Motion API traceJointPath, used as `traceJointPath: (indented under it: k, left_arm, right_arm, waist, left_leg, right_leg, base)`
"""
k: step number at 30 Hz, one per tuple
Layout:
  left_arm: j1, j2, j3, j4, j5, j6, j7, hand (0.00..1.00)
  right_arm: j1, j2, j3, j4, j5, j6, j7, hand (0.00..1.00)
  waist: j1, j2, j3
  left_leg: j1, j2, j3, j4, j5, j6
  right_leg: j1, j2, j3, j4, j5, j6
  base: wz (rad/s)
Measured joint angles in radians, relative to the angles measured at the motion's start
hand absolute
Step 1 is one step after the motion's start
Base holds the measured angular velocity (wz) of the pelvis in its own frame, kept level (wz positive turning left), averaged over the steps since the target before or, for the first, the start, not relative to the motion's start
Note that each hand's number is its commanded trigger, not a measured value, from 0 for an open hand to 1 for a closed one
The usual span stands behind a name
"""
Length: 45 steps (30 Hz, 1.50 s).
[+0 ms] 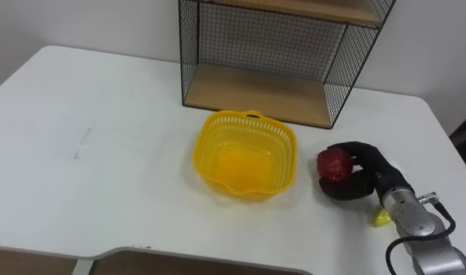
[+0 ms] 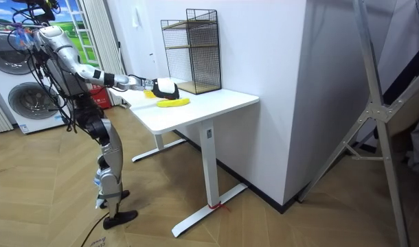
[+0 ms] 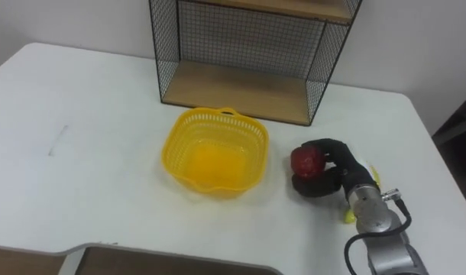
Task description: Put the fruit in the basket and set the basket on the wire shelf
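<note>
Our right hand (image 1: 367, 180) is curled around the red apple (image 1: 334, 163), just right of the empty yellow basket (image 1: 218, 136) on the counter (image 1: 103, 114); we should lift it clear of the rim, carry it left over the middle, and let go low.

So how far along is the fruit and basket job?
Nothing is finished: the yellow basket sits empty. In hand: the right hand grips a red apple beside it. Left: apple and the yellow fruit by the wrist go in, then basket onto the wire shelf.
</note>
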Motion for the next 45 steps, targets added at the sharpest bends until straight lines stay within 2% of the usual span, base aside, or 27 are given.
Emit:
traceJointPath:
  k: [3, 5, 11, 14, 17, 20, 24, 30, 32, 39, 43, 45]
  left_arm:
    - [-0.002, 0.000, 0.001, 0.000, 0.002, 0.006, -0.001, 0.00]
    - [-0.003, -0.001, 0.003, 0.000, 0.002, 0.006, -0.001, 0.00]
    - [-0.003, 0.000, 0.003, -0.002, 0.001, -0.009, 0.000, 0.00]
    - [-0.004, 0.000, 0.002, -0.002, 0.000, -0.010, 0.001, 0.00]
    - [-0.011, -0.003, 0.006, -0.003, 0.001, -0.014, 0.001, 0.00]
    - [-0.011, -0.006, 0.006, -0.002, 0.004, -0.016, 0.001, 0.00]
    - [-0.007, -0.008, 0.007, -0.014, 0.004, -0.016, 0.012, 0.00]
    - [-0.005, -0.016, 0.014, -0.013, 0.036, -0.016, 0.016, 0.00]
    - [-0.006, -0.025, 0.024, -0.005, 0.059, -0.016, 0.017, 0.00]
    - [-0.002, -0.029, 0.023, -0.010, 0.057, -0.032, 0.017, 0.00]
    - [-0.015, -0.026, 0.023, -0.018, 0.057, -0.038, 0.016, 0.00]
    - [-0.022, -0.025, 0.023, -0.017, 0.057, -0.036, 0.015, 0.00]
  right_arm:
    - [0.015, 0.021, -0.020, -0.006, 0.065, 0.000, 0.000, 1.00]
    - [0.025, 0.041, -0.037, -0.014, 0.102, 0.001, 0.001, 1.00]
    - [0.044, 0.048, -0.054, -0.071, 0.152, 0.004, 0.000, 1.00]
    - [0.075, 0.049, -0.049, -0.131, 0.171, 0.017, 0.000, 1.00]
    - [0.106, 0.055, -0.045, -0.236, 0.190, 0.050, 0.005, 1.00]
    - [0.152, 0.065, -0.045, -0.363, 0.191, 0.052, 0.012, 1.00]
    - [0.158, 0.065, -0.048, -0.452, 0.220, 0.052, 0.002, 1.00]
    - [0.158, 0.058, -0.056, -0.627, 0.261, 0.052, -0.008, 1.00]
    - [0.158, 0.058, -0.056, -0.678, 0.263, 0.050, -0.002, 1.00]
    - [0.154, 0.057, -0.052, -0.759, 0.244, 0.050, 0.029, 1.00]
    - [0.143, 0.042, -0.030, -0.793, 0.183, 0.051, 0.048, 1.00]
    - [0.143, 0.036, -0.002, -0.798, 0.119, 0.051, 0.061, 1.00]
  waist:
    - [-0.001, -0.001, 0.0009]
    - [-0.001, 0.005, 0.0023]
    - [-0.009, 0.031, 0.0126]
    - [-0.009, 0.035, 0.0119]
    - [-0.024, 0.030, 0.0089]
    - [-0.028, 0.039, 0.0115]
    - [-0.029, 0.042, 0.0115]
    - [-0.027, 0.060, 0.0064]
    - [-0.027, 0.065, 0.0071]
    - [-0.024, 0.061, 0.0079]
    - [-0.018, 0.044, 0.0066]
    - [-0.017, 0.034, 0.0097]
  left_leg:
    - [0.001, 0.001, -0.001, 0.002, -0.001, 0.000]
    - [0.004, 0.004, 0.003, 0.002, -0.004, -0.001]
    - [-0.004, 0.004, 0.008, 0.009, -0.004, -0.001]
    - [-0.004, 0.002, 0.011, 0.005, -0.004, -0.001]
    - [-0.021, 0.004, 0.025, 0.010, -0.003, -0.002]
    - [-0.020, 0.004, 0.033, 0.008, -0.003, -0.002]
    - [-0.018, 0.004, 0.034, 0.008, -0.003, -0.002]
    - [-0.019, 0.005, 0.034, 0.002, -0.003, -0.002]
    - [-0.019, 0.005, 0.034, 0.005, -0.003, -0.002]
    - [-0.024, 0.006, 0.035, 0.002, -0.002, -0.001]
    - [-0.036, 0.007, 0.052, -0.001, 0.000, 0.000]
    - [-0.035, 0.008, 0.055, -0.003, 0.000, 0.000]
  right_leg:
    - [0.004, 0.000, 0.000, 0.000, 0.000, 0.000]
    - [0.006, 0.002, 0.018, 0.000, 0.000, 0.000]
    - [-0.011, 0.003, 0.028, 0.004, 0.000, 0.000]
    - [-0.011, 0.004, 0.030, 0.001, 0.000, 0.000]
    - [-0.026, 0.006, 0.040, 0.004, 0.001, -0.001]
    - [-0.028, 0.004, 0.044, 0.003, 0.001, 0.000]
    - [-0.029, 0.004, 0.045, 0.003, 0.001, 0.000]
    - [-0.035, 0.004, 0.048, 0.007, 0.001, 0.000]
    - [-0.035, 0.004, 0.048, 0.009, 0.001, 0.000]
    - [-0.048, 0.004, 0.052, 0.021, 0.001, 0.000]
    - [-0.065, 0.005, 0.067, 0.027, 0.001, -0.001]
    - [-0.066, 0.007, 0.073, 0.026, 0.001, -0.001]
  base:
    - [0.00]
    - [-0.08]
    - [-0.04]
    - [-0.01]
    - [-0.06]
    - [-0.07]
    - [0.00]
    - [0.00]
    - [0.00]
    - [-0.04]
    - [-0.07]
    - [-0.07]
